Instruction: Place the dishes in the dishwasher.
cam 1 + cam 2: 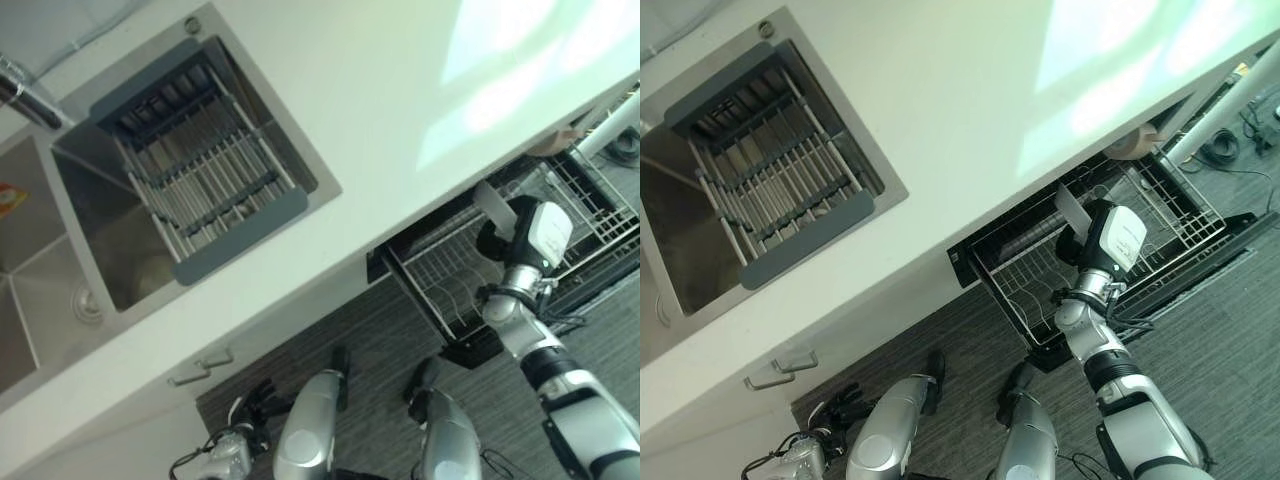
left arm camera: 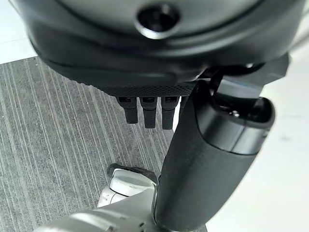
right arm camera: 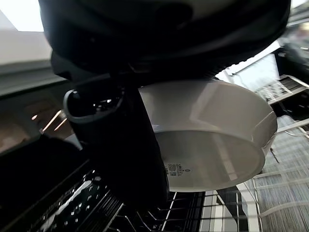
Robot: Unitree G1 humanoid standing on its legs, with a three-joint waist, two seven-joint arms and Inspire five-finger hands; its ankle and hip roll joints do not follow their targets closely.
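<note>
The robot's right hand (image 3: pixel 120 145) grips a white dish (image 3: pixel 212 140) by its rim, the dark thumb lying across the near edge of the dish's underside. The dish is tilted, its flat base (bearing a small printed mark beside the thumb) turned toward the camera. Below it run the wire tines of a dishwasher rack (image 3: pixel 270 193), with a darker part of the machine's interior to one side.
</note>
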